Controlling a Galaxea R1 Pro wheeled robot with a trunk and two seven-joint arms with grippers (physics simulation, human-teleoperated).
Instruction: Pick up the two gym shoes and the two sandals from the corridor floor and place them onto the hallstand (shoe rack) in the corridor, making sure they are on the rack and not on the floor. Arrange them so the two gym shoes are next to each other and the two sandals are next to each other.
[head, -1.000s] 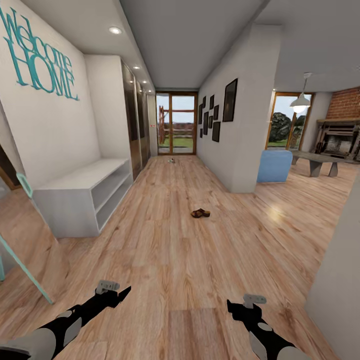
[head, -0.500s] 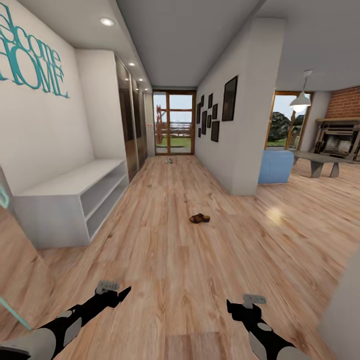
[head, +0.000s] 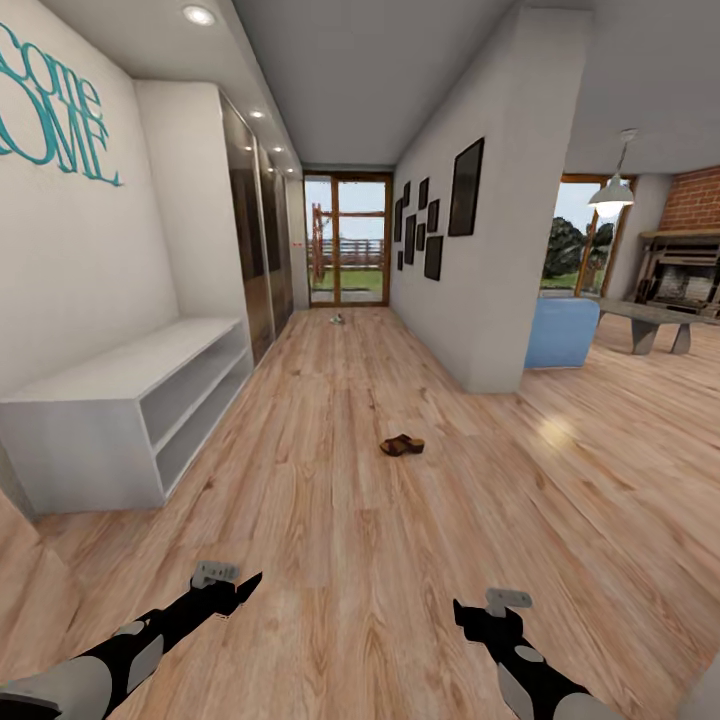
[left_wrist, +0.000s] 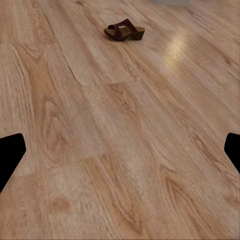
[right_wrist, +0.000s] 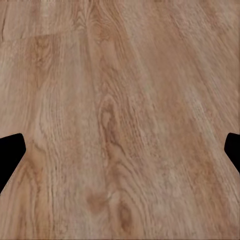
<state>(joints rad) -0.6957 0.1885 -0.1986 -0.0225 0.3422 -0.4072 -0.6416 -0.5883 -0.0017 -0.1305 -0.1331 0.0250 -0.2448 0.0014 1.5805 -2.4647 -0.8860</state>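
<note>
The corridor floor (head: 330, 520) is light brown wood-plank laminate with plain grain and knots; its finish is smooth with a soft sheen, and a pale glare spot lies on it to the right of the sandal (head: 402, 445). The sandal looks like dark-brown leather with a slight gloss, clearer in the left wrist view (left_wrist: 125, 31). Left of the sandal, the white bench (head: 120, 410) has a flat matt painted look. Beyond the bench, the wardrobe doors (head: 255, 235) are dark and glossy, mirroring the ceiling lights. Both arms look like black and grey plastic, matt.
</note>
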